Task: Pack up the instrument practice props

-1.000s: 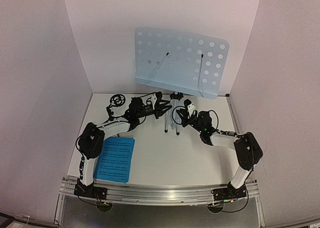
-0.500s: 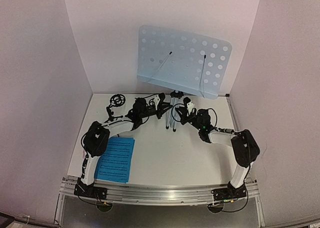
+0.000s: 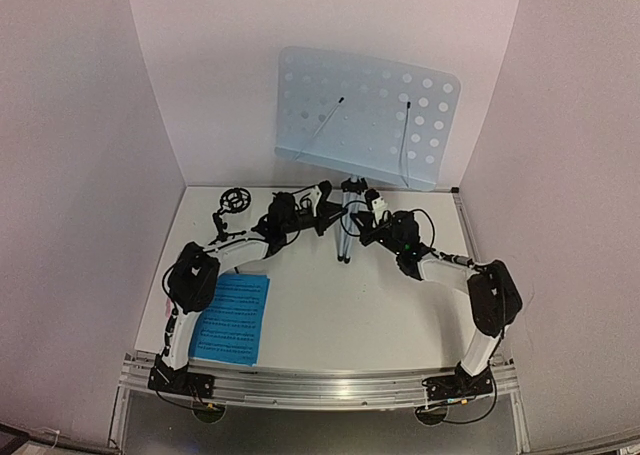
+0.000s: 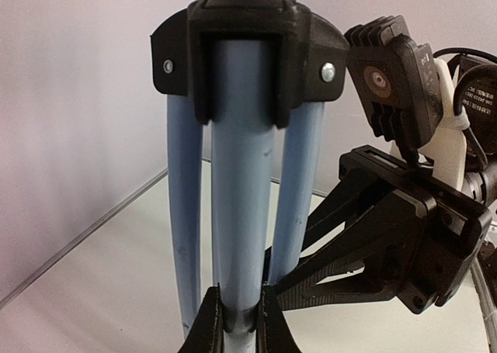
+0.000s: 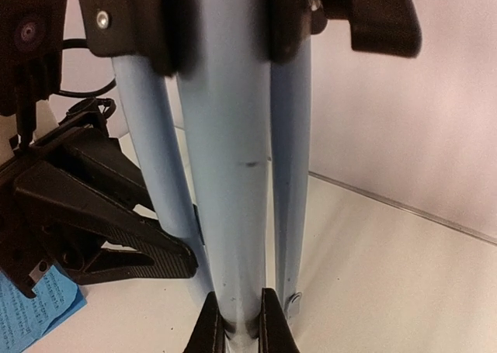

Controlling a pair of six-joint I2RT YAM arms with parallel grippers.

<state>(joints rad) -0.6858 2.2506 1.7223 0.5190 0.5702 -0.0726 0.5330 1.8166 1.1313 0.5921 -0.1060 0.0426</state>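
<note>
The pale perforated music stand (image 3: pixel 366 115) stands at the back on its silver tripod (image 3: pixel 346 230), whose legs are drawn close together. My left gripper (image 3: pixel 330 211) is shut on one tripod leg (image 4: pixel 237 213) from the left, its fingertips (image 4: pixel 210 330) pressed on the tube. My right gripper (image 3: pixel 360 227) is shut on a tripod leg (image 5: pixel 229 174) from the right. The small black mic stand (image 3: pixel 232 202) with its ring sits at the back left. A blue sheet-music page (image 3: pixel 232 317) lies at the front left. The pink microphone is partly in view at the left edge of the table, beside my left arm.
White walls close in the table (image 3: pixel 350 315) on the left, back and right. A metal rail (image 3: pixel 320 385) runs along the near edge by both arm bases. The two grippers sit very near each other at the tripod.
My left gripper moved right to the tripod and shut on a leg. The tripod legs came closer together and the perforated panel shifted slightly right. The right gripper kept its hold.
</note>
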